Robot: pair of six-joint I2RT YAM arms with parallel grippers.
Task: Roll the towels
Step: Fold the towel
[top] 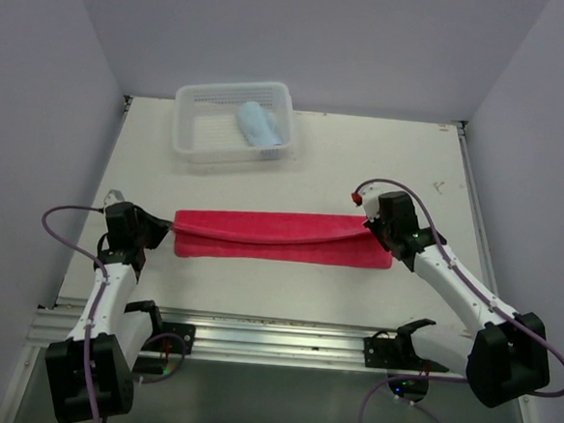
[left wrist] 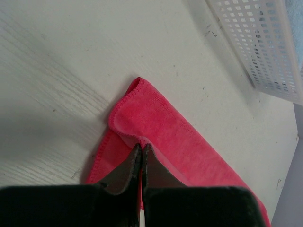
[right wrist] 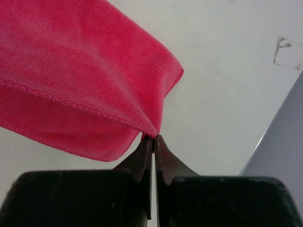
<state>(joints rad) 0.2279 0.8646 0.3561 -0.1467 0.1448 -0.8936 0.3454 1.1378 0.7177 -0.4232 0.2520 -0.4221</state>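
Note:
The pinkish-red towel (top: 280, 237) lies stretched in a long folded band across the middle of the table. My left gripper (top: 167, 229) is shut on its left end, where the upper layer (left wrist: 156, 120) is pinched at the fingertips and folded over the lower one. My right gripper (top: 372, 226) is shut on the right end, with the cloth (right wrist: 80, 66) lifted slightly off the table at the pinch. A rolled light blue towel (top: 258, 125) rests inside the clear plastic basket (top: 194, 147) at the back.
Grey walls close in the table on the left, back and right. The basket's perforated wall (left wrist: 258, 42) stands just beyond the left end of the red towel. A metal rail (top: 264, 334) runs along the near edge between the arm bases.

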